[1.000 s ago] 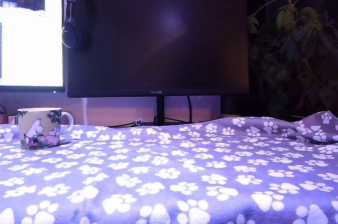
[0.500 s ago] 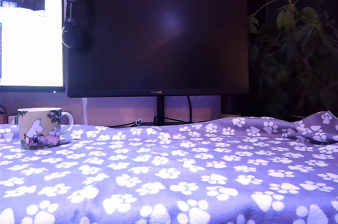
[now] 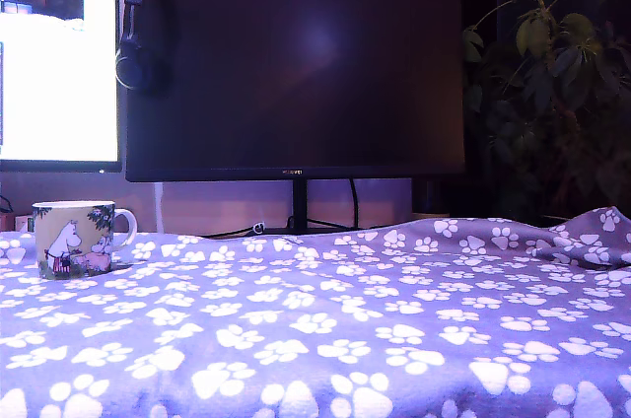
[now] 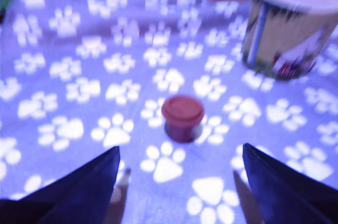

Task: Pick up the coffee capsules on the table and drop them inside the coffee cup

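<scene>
Wrist view: dark gripper (image 4: 179, 182) spread wide above the paw-print purple-blue cloth table (image 4: 68, 76), a reddish-brown round coffee capsule (image 4: 182, 117) ahead between its fingers; the printed ceramic coffee cup (image 4: 288, 26) stands near the capsule.

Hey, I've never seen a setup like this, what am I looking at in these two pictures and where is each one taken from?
One camera stands on the table, which is draped in a paw-print cloth, facing the monitors; the coffee cup stands at that view's left. The other camera rides on a robot arm's wrist, looking down past its claw. The two dark wedges are the claw's fingers, spread open and holding nothing. Between and beyond them a reddish-brown coffee capsule sits on the cloth, with the cup further off. That picture is blurred.
</scene>
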Tool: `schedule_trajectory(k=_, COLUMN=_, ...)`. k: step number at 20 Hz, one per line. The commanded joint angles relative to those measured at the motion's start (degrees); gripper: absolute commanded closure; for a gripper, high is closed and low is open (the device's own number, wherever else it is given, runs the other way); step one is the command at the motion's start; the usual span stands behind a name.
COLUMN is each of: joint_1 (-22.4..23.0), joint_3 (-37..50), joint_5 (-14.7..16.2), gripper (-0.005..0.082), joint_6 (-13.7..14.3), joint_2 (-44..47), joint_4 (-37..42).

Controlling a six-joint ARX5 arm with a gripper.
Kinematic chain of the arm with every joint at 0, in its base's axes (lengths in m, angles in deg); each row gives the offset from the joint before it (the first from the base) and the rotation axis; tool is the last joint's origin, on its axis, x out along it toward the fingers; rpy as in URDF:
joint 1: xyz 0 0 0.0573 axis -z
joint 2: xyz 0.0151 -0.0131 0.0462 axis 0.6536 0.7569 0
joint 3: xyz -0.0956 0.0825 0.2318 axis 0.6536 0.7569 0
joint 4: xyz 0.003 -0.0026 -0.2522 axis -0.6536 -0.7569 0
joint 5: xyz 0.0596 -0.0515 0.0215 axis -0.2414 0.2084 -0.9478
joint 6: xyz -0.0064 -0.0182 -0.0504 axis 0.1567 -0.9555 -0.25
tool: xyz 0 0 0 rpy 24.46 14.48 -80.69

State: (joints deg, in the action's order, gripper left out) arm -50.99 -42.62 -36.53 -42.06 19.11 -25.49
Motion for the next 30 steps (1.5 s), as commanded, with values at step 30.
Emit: schedule_trajectory(k=30, joint_1=0.2, joint_3=-12.9, joint_5=-0.7, gripper=0.0409, joint_6=2.8, joint_2=22.1, joint_4=6.0)
